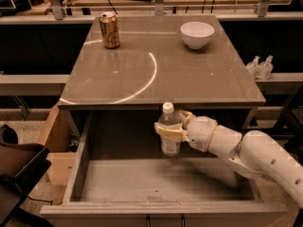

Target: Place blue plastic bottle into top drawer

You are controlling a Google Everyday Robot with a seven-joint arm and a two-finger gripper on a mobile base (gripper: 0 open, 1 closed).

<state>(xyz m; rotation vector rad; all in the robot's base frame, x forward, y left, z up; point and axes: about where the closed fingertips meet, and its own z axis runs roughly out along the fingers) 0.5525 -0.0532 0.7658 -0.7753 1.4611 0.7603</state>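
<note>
The blue plastic bottle point(169, 130) is a clear slim bottle with a white cap and pale label. It stands upright inside the open top drawer point(161, 182), near the back, just under the table's front edge. My gripper point(171, 128) reaches in from the right and is shut on the bottle around its middle. The bottle's base hangs just above or at the drawer's grey bottom; I cannot tell if it touches.
A gold drink can point(109, 30) stands at the back left of the table top point(156, 74) and a white bowl point(197, 34) at the back right. Two small spray bottles point(261, 66) sit on a shelf to the right. A cardboard box point(54, 148) is left of the drawer.
</note>
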